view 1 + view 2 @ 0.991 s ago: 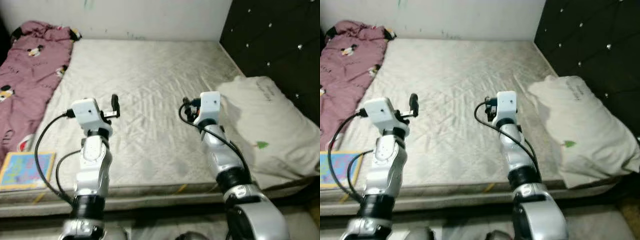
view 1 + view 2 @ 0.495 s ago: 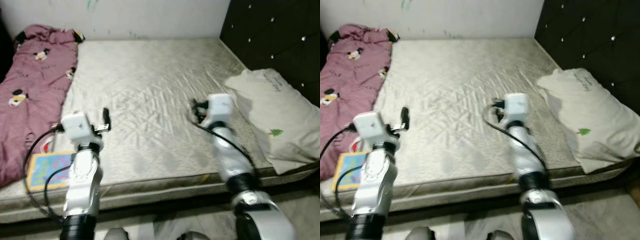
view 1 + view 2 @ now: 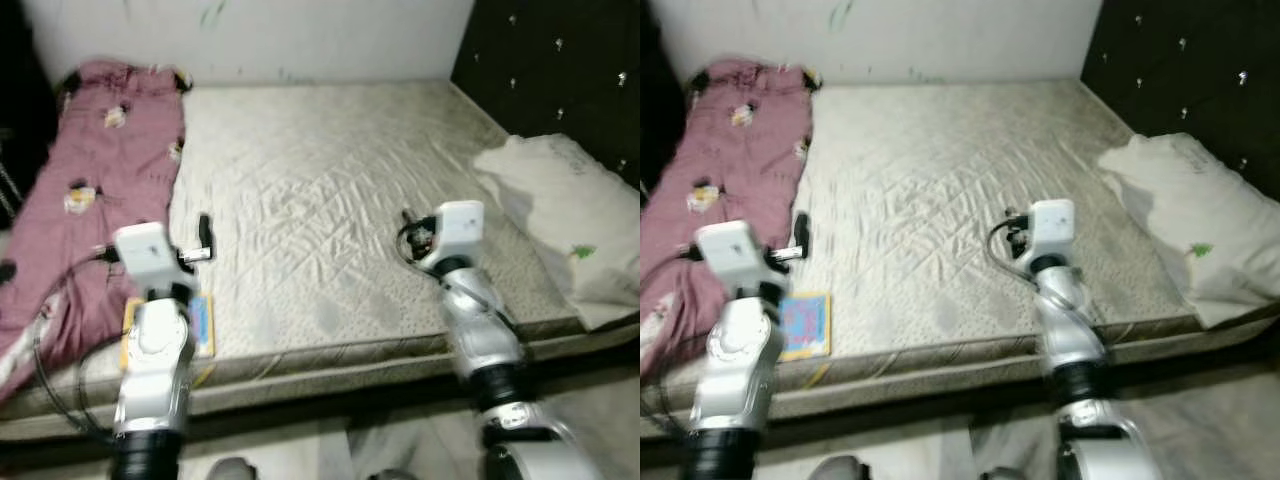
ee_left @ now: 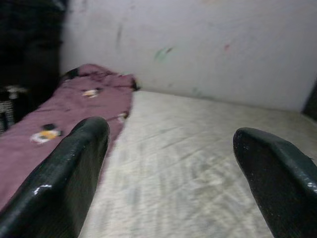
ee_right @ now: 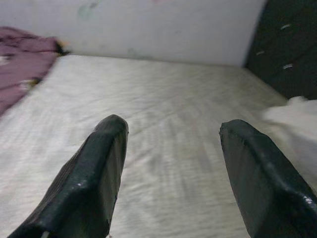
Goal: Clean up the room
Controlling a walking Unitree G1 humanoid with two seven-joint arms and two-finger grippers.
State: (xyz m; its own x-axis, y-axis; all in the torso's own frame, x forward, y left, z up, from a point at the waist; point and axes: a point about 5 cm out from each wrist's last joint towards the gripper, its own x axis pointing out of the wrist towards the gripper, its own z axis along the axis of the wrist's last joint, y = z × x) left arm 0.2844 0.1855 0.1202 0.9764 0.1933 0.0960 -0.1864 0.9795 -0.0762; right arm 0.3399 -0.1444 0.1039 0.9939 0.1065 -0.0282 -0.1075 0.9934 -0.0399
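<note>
Hovering over bed [image 3: 330, 190], left hand [image 4: 168, 163] and right hand [image 5: 171, 168] both spread wide, empty; book [image 3: 805, 323] at near-left edge.

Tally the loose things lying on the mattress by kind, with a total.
Pink blanket: 1
White pillow: 1
Colourful book: 1
Total: 3
</note>
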